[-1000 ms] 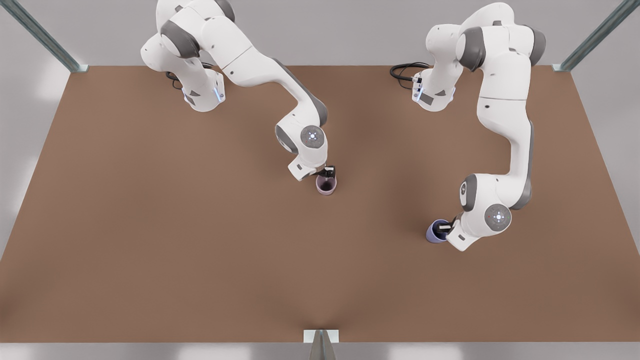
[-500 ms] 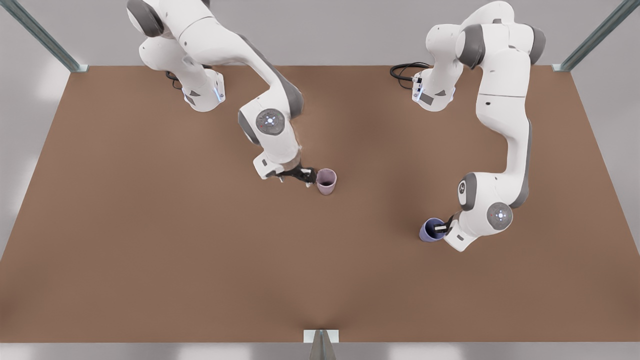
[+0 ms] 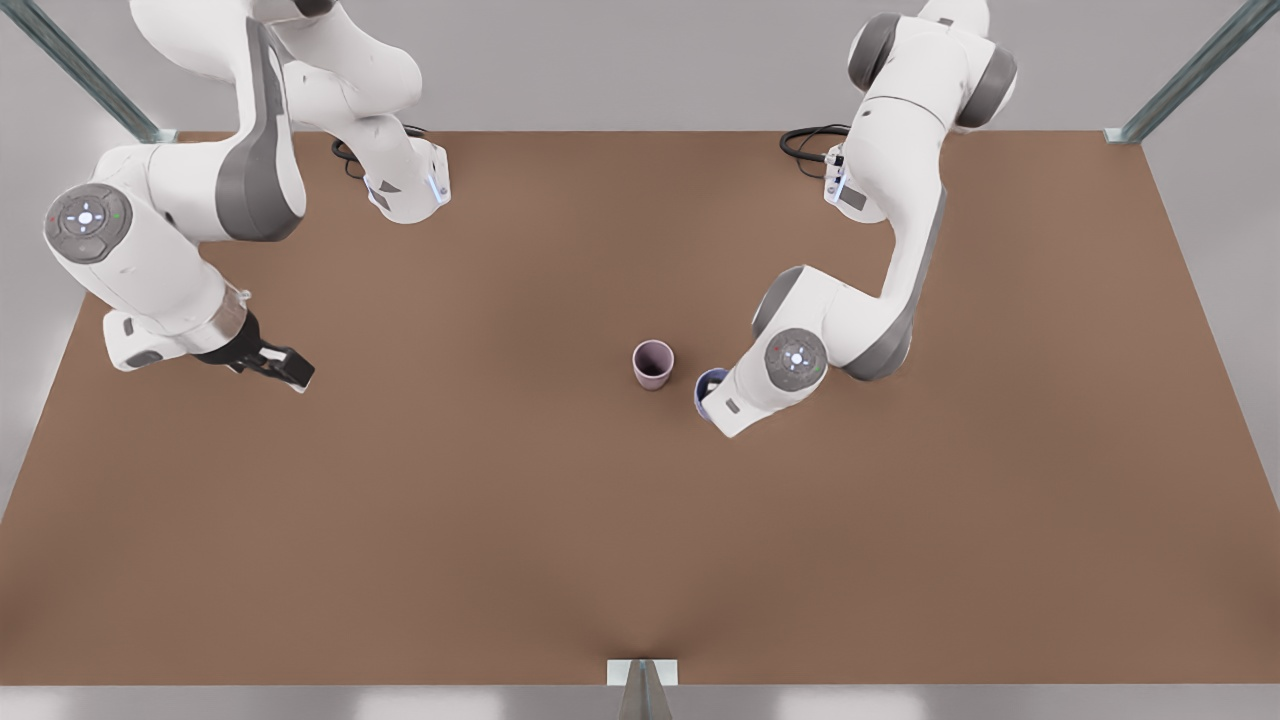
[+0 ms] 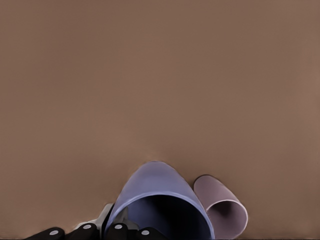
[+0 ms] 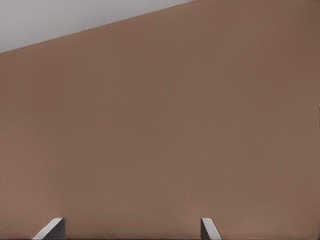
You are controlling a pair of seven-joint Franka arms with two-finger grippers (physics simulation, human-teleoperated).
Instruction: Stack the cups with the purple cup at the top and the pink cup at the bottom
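Brown table (image 3: 500,520) carries everything. At the front view's left, the right gripper (image 3: 285,366) hangs over bare table, well apart from both cups, its jaws spread wide and holding nothing. Near the middle the pink cup (image 3: 652,363) stands upright on the table. Just beside it, toward the front view's right, the left gripper (image 4: 107,231) has its fingers closed on the rim of the purple cup (image 3: 708,385).
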